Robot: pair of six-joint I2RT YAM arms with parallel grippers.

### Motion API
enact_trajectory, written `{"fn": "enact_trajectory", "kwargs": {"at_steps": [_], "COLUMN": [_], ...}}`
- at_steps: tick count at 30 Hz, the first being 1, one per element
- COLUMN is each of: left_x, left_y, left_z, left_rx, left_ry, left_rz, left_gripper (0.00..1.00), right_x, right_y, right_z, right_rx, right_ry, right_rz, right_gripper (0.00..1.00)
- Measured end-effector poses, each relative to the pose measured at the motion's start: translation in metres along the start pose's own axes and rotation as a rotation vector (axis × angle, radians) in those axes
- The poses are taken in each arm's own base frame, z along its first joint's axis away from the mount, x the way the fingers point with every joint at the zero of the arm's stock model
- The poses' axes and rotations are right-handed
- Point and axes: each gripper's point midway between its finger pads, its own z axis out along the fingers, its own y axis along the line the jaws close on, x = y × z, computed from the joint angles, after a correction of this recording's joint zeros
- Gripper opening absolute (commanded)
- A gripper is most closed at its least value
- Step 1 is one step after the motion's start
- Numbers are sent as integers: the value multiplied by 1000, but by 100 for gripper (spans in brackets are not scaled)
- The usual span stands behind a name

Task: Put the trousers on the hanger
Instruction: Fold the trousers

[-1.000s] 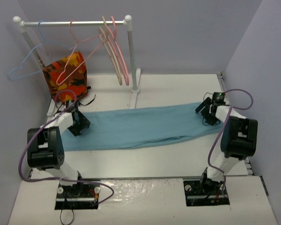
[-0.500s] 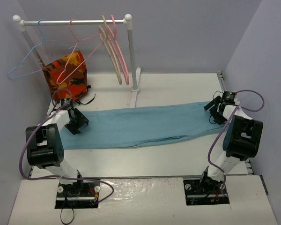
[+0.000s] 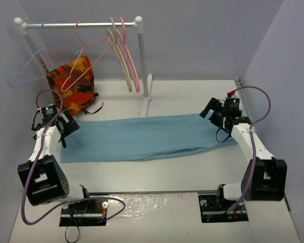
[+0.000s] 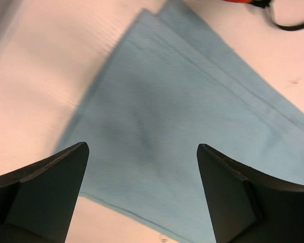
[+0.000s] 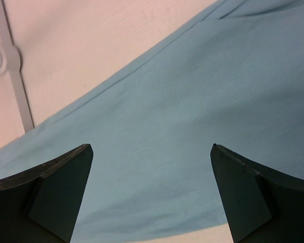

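Trousers [image 3: 142, 136] lie flat across the table [image 3: 192, 93]; your left gripper [image 3: 67, 129] and right gripper [image 3: 213, 115] gape empty over their ends. The salmon-pink hanger [image 3: 75, 66] hangs on the rail [image 3: 96, 24], unloaded.

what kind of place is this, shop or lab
Most likely a robot test bench, not a shop: two arms bolted to a white table, plain walls close round, a small clothes rail with hangers, trousers laid flat.

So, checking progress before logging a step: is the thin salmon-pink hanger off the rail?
No, the hanger hangs by its hook from the rail, apart from the trousers lying flat below.
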Motion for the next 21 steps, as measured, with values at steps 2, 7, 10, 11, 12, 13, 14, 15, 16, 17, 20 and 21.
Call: {"fn": "enact_trajectory", "kwargs": {"at_steps": [2,7,10,11,12,13,14,15,16,17,20,21], "left_x": [4,23,31,35,40,45,47,44,41,38,28,25], "left_y": [15,36,38,38,38,38,38,38,37,37,33,31], "left_z": [5,22,36,42,48,54,58,60,63,66,74,76], "left_rx": [-18,-29,-6,4,14,22,29,35,41,45,67,74], "left_ry": [2,77,120,140,160,183,194,192,190,190,184,181], "left_rz": [5,91,159,179,199,215,233,253,273,287,319,327], "left_gripper": [93,95,97,97,97,97,97,97,97,97,95,92], "right_x": [12,38,46,48,50,51,52,53,54,55,54,54], "right_y": [4,6,11,13,15,16,18,19,20,20,21,21], "right_z": [-4,-9,-12,-13,-14,-15,-15,-16,-16,-16,-17,-17], "right_rx": [-24,-59,-86,-95,-104,-111,-118,-123,-129,-132,-134,-135], "right_ry": [24,85,101,105,108,111,113,116,119,120,119,119], "right_rz": [-20,-68,-93,-101,-108,-112,-116,-119,-123,-126,-131,-131], "right_gripper": [100,100,100,100,100,100,100,100,100,100,100,100]}}
